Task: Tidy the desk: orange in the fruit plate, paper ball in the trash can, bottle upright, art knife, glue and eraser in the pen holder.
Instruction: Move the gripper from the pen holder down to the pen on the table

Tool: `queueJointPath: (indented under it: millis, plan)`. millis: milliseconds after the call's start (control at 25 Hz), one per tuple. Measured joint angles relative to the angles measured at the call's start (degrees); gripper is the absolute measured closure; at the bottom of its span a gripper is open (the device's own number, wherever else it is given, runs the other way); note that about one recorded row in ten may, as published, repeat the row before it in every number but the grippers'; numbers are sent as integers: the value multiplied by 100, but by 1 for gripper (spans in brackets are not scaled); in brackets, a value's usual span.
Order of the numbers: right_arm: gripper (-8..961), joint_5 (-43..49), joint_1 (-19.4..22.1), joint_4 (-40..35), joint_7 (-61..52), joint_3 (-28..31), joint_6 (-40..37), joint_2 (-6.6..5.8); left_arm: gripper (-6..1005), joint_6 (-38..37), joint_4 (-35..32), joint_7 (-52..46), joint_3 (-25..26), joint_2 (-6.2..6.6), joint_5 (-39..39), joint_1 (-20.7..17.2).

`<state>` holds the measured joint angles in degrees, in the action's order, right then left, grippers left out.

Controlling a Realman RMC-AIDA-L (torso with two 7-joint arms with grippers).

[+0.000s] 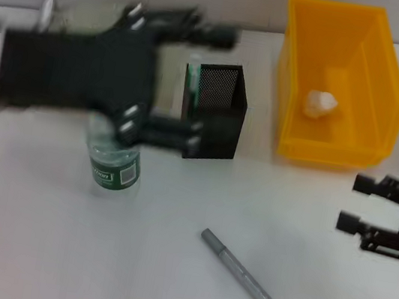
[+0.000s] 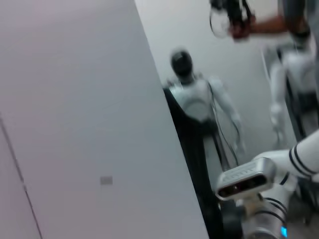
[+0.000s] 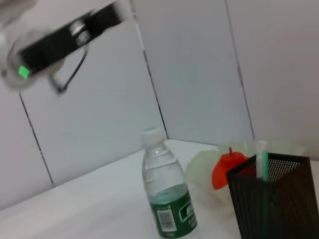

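A clear water bottle [image 1: 115, 166] with a green label stands upright on the white desk; it also shows in the right wrist view [image 3: 167, 194]. The black mesh pen holder [image 1: 216, 114] stands beside it, with a green and white item [image 3: 261, 167] inside. A grey art knife [image 1: 236, 268] lies on the desk in front. A paper ball [image 1: 319, 102] lies in the yellow bin [image 1: 378, 79]. The orange [image 3: 227, 167] sits in the pale fruit plate [image 3: 202, 164]. My left gripper [image 1: 206, 86] is blurred, open and empty above the bottle and pen holder. My right gripper [image 1: 354, 201] is open and empty at the right.
The left wrist view shows a wall, my right arm close by, a person's arm and other robots [image 2: 197, 99] farther off in the room. The fruit plate's rim [image 1: 73, 12] shows behind my left arm at the back left. A wall runs along the desk's far edge.
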<state>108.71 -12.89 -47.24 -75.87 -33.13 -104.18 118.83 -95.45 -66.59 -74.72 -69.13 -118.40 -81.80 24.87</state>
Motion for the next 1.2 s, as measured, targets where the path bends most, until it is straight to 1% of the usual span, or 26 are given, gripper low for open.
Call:
queueJointPath:
  millis: [40,80,120,200,240,280,400,440,480,600,640,680,800,840,880,960,1000,1040,1160,1200]
  plan:
    - [165,3,-26,-530,-544,-23,-142,6,204,-166,495,359,70,-5,43,-206]
    - [165,3,-26,-530,-544,-23,-142,6,204,-166,495,359,70,-5,43,-206]
    - [165,10,-63,-839,-881,-29,-276,10,204,-220,882,655,93,-11,64,-383]
    - [165,32,-147,-1370,-1460,-36,-471,14,204,-249,1453,1094,106,-17,83,-603]
    - [165,105,-255,-1987,-2145,-46,-667,17,204,-261,2129,1528,150,-12,91,-725]
    - [165,105,-255,-1987,-2145,-46,-667,17,204,-261,2129,1528,150,-12,91,-725]
    - [165,346,-488,-2888,-3088,-90,-909,6,205,-233,3112,2122,306,2,74,-764]
    - [165,698,-677,-3543,-3853,-280,-1008,-11,206,-204,3615,2511,365,15,49,-793]
    - [165,698,-677,-3543,-3853,-280,-1008,-11,206,-204,3615,2511,365,15,49,-793]
    - [165,1503,-1075,-4436,-5257,-943,-1173,-95,214,-142,3917,2938,369,23,28,-938]
    - [165,2010,-1421,-4895,-6131,-1458,-1352,-135,214,-59,3971,3013,344,20,23,-1027]
    - [165,2010,-1421,-4895,-6131,-1458,-1352,-135,215,-59,3971,3013,344,20,23,-1027]
    - [165,2646,-2019,-5259,-7072,-2055,-1630,-144,216,88,4045,3017,276,15,-14,-1089]
    - [165,3067,-2418,-5314,-7461,-2420,-1813,-134,217,156,4073,2987,243,18,-177,-1098]
    - [165,3067,-2418,-5314,-7461,-2420,-1813,-134,217,156,4073,2987,243,18,-177,-1098]
    - [166,3486,-2682,-5301,-7612,-2761,-1858,-87,217,210,4083,2962,247,19,-362,-1099]
    - [166,3668,-2772,-5269,-7646,-2917,-1849,-55,217,272,4087,2954,250,17,-429,-1099]
    - [166,3951,-2904,-5097,-7747,-3243,-1807,14,217,360,4079,2951,250,15,-497,-1100]
    - [166,4041,-2986,-4862,-7996,-3670,-1649,52,217,454,4043,2951,270,17,-631,-1080]
    - [166,4041,-2986,-4862,-7996,-3670,-1649,52,217,454,4043,2951,270,17,-631,-1080]
